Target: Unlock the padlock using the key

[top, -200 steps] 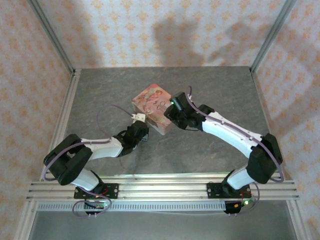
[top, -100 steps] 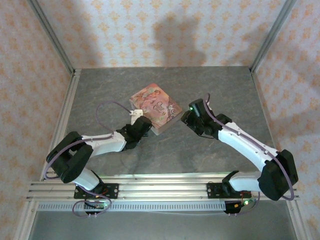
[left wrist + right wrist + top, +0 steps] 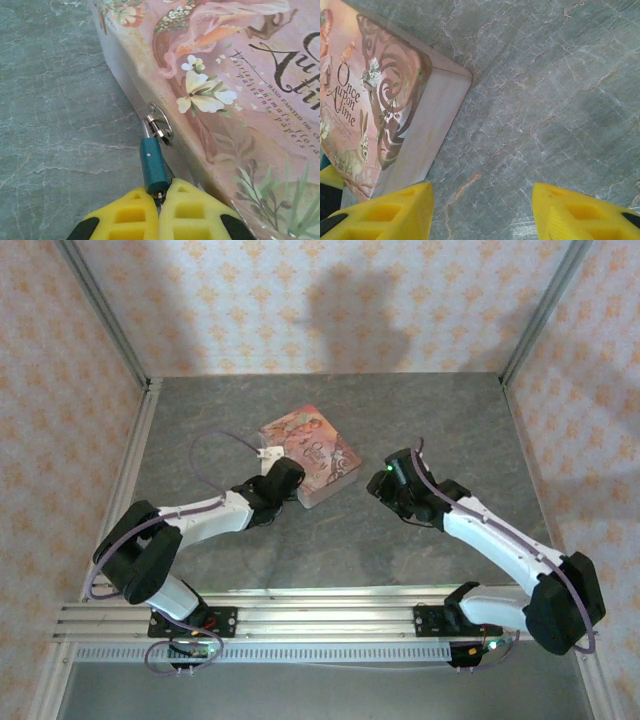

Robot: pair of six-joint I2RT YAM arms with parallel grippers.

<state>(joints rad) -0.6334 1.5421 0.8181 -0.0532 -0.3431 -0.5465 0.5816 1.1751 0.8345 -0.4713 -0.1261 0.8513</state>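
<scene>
- Mid-table, a pink illustrated tin box [image 3: 311, 454] lies flat on the grey, marble-veined table [image 3: 420, 410], turned cornerwise to the arms.
- Tin construction: rectangular with rounded corners. The smooth printed lid carries flowers, a rabbit and script lettering, and the side walls are plain and pale.
- Task item: the padlock [image 3: 153, 167] is tiny, with an oblong teal body. It hangs from a small silver hasp ring [image 3: 159, 124] on the tin's near-left side wall and lies close along that wall.
- Left side: the left gripper [image 3: 159, 196] has its yellow ribbed fingers pressed together.
  - Their tips touch the padlock's near end, where a small brass-coloured piece shows at the join.
  - Whether that piece is the key cannot be told.
- Obstruction: seen from overhead, the left wrist stands over the tin's near-left edge and covers the lock.
- Right side: the right gripper [image 3: 482, 200] has its fingers apart with nothing between them. It is over bare table just beside the tin's right corner and is not touching the tin.
- Surroundings: orange-patterned wallpaper walls [image 3: 300, 300] stand on three sides. A ribbed aluminium rail [image 3: 320, 612] runs along the near edge.
</scene>
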